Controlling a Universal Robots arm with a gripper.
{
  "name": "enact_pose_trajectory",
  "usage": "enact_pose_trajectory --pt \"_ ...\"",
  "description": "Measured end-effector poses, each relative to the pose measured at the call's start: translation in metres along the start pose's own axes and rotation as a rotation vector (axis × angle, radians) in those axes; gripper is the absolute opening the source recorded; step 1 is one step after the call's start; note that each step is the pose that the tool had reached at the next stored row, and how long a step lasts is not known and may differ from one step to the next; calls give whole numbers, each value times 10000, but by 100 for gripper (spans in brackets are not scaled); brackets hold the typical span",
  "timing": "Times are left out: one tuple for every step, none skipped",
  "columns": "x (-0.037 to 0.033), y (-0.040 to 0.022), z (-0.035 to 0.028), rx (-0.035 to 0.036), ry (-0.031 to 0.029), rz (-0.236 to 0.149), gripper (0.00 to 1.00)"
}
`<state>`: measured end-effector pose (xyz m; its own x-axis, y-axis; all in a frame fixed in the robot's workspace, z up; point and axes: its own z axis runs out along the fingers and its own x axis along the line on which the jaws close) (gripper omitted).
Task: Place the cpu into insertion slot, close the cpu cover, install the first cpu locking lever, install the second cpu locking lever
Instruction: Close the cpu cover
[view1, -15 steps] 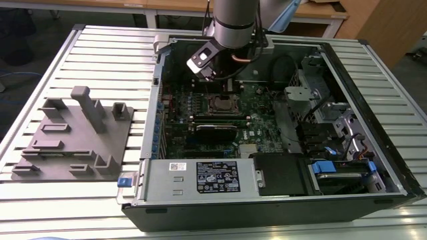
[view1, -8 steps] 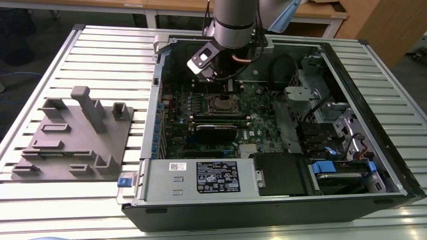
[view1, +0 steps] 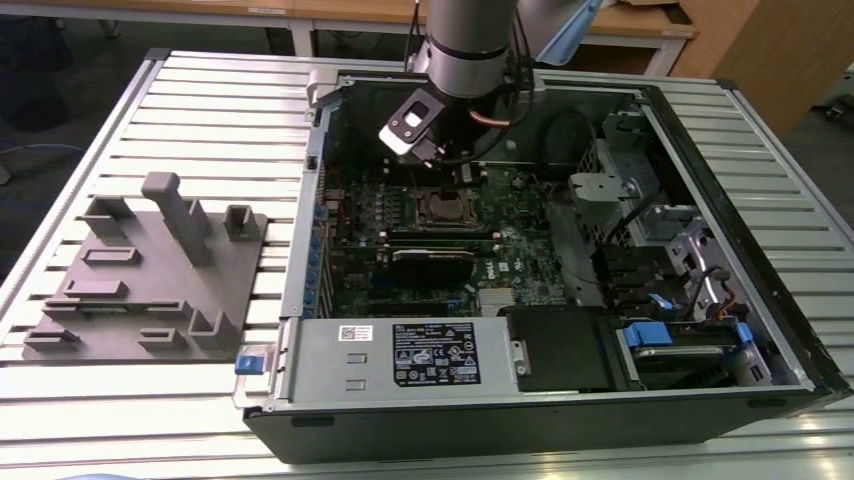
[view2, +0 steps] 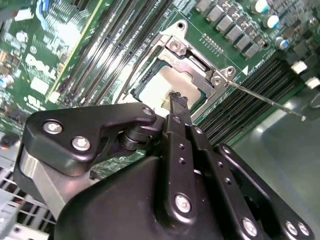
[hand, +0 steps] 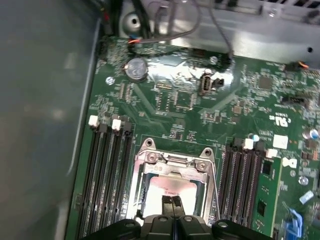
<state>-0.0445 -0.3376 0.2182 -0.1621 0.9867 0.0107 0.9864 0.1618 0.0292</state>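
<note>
Exterior view: gripper (view1: 451, 185) is hanging just above the insertion slot (view1: 447, 210) inside the open case (view1: 534, 420). Second wrist view: gripper is pressed together and empty, hovering over the cpu (view2: 170, 80), which is sitting under the cpu cover (view2: 197, 65), with one locking lever (view2: 265, 100) sticking out past the socket. First wrist view: cover is lying flat around the cpu.

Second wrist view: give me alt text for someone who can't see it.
The black gripper, shut, points its tip at the cpu, whose silver face shows through the window of the metal cpu cover. A thin metal lever sticks out free from the cover's corner, across the green motherboard.
</note>
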Motion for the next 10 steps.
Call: enact_pose_trajectory --pt "0 0 1 2 4 -165 11" --pt "0 0 2 3 9 -329 11" --pt "0 0 3 4 13 -494 11" --pt "0 0 5 5 18 -662 11" --pt "0 0 6 5 23 -840 11" --pt "0 0 8 5 28 -1005 11" --pt "0 0 9 5 33 -1175 11" --pt "0 0 11 6 38 -1353 11" --pt "0 0 12 7 43 -1534 11" --pt "0 0 13 10 47 -1700 11"
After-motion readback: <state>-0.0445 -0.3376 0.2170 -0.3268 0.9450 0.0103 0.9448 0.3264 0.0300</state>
